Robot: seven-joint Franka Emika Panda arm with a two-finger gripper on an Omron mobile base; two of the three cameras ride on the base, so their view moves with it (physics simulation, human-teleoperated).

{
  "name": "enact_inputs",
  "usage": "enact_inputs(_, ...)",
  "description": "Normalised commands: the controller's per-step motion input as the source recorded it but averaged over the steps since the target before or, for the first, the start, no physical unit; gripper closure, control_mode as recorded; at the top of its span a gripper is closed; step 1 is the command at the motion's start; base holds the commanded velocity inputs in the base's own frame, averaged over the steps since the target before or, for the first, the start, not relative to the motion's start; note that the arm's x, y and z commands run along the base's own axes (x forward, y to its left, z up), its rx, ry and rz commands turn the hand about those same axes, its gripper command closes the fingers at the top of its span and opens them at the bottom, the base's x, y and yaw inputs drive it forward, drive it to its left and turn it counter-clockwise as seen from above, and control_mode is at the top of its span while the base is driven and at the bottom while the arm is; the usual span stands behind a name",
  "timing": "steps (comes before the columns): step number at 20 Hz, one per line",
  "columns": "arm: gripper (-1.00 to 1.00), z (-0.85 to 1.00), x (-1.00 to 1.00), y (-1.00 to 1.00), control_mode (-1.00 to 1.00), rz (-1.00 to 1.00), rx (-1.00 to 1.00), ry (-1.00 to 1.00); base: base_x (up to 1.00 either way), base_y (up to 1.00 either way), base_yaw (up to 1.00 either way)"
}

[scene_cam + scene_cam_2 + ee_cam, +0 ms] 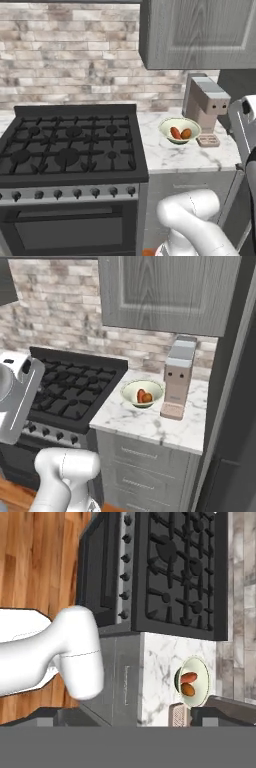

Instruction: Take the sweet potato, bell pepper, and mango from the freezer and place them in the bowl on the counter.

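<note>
The pale bowl (pixel 180 125) (pixel 131 390) (pixel 201 673) stands on the white marble counter (pixel 170 155) (pixel 150 423) (pixel 157 662), right of the stove. Two things lie inside it: the reddish elongated sweet potato (pixel 175 133) (pixel 140 395) (pixel 189 677) and the orange mango (pixel 186 133) (pixel 147 398) (pixel 188 689). The bell pepper is out of view. The freezer (pixel 235 421) shows as a tall dark grey side right of the counter, its inside hidden. My gripper (pixel 135 718) is open and empty, raised well away from the bowl and looking down over the stove and counter.
A black gas stove (pixel 70 145) (pixel 75 391) (pixel 180 572) fills the counter's left. A grey coffee machine (pixel 206 102) (pixel 177 376) stands close beside the bowl. A grey wall cabinet (pixel 200 32) (pixel 170 291) hangs above. My white arm (pixel 195 220) (pixel 62 471) rises in front of the drawers.
</note>
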Motion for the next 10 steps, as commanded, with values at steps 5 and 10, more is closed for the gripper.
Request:
enact_inputs(5, -1.0, 0.0, 0.0, 0.0, 1.0, 0.0, 0.0, 0.0, -1.0, 0.62, -0.09)
enact_inputs(10, -1.0, 0.0, 0.0, 0.0, 1.0, 0.0, 0.0, 0.0, -1.0, 0.31, -0.23)
